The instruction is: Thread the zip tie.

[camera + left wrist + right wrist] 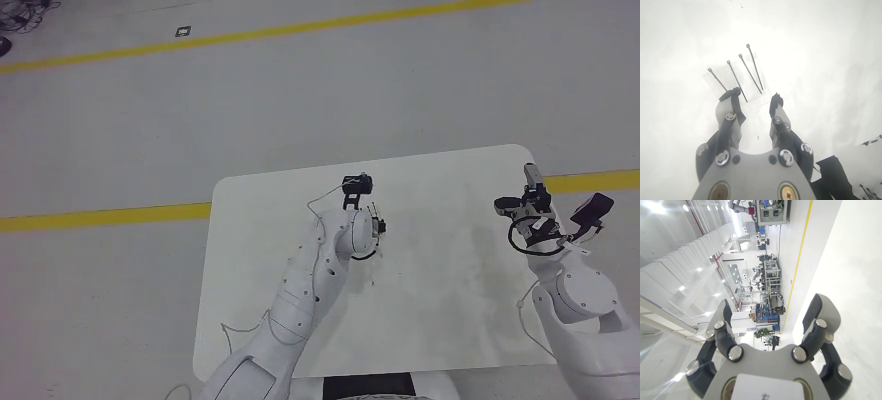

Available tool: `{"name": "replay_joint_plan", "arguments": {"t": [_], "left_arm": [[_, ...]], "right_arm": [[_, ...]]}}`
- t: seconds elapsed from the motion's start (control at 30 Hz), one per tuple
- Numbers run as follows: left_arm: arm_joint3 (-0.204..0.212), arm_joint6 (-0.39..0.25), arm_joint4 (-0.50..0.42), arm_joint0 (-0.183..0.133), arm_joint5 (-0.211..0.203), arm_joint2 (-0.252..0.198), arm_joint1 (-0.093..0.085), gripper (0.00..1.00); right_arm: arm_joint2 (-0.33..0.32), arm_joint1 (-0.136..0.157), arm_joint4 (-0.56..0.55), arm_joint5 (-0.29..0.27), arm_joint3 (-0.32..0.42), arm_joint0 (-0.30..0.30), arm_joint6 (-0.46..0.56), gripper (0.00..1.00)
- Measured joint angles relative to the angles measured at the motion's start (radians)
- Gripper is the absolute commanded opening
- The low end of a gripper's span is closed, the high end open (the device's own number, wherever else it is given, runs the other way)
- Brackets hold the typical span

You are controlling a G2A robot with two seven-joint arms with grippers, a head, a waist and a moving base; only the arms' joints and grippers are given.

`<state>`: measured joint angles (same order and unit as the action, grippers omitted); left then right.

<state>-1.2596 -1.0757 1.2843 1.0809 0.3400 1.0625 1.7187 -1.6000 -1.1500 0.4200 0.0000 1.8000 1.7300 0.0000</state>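
We count four black zip ties (737, 81), two grippers and one table (450, 300). The ties lie fanned side by side, heads away from the left gripper (756, 94), all on a clear sheet (728, 79) flat on the white table. The left gripper hangs close over them, released, its jaws spread. One fingertip (735, 91) covers the tail of the outermost tie, and we cannot tell whether it touches. The right gripper (771, 300) is likewise released and holds nothing, at the table's right edge, facing a bright hall with equipment racks (770, 275). Two yellow lines (250, 35) cross the pale floor (150, 130).
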Motion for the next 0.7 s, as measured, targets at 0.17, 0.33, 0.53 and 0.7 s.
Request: {"name": "replay_joint_plan", "arguments": {"t": [0.17,0.33,0.53,0.7], "left_arm": [[0.013,0.013,0.017,0.007,0.000,0.020,0.015,0.26],[0.030,0.020,0.049,0.015,0.000,0.038,0.032,0.27],[0.063,0.011,0.059,0.007,0.000,0.049,0.050,0.25],[0.080,0.026,0.065,0.003,0.000,0.066,0.061,0.24]], "right_arm": [[0.000,0.000,0.000,0.000,0.000,0.000,0.000,1.00],[0.000,0.000,0.000,0.000,0.000,0.000,0.000,1.00],[0.000,0.000,0.000,0.000,0.000,0.000,0.000,1.00],[0.000,0.000,0.000,0.000,0.000,0.000,0.000,1.00]]}}
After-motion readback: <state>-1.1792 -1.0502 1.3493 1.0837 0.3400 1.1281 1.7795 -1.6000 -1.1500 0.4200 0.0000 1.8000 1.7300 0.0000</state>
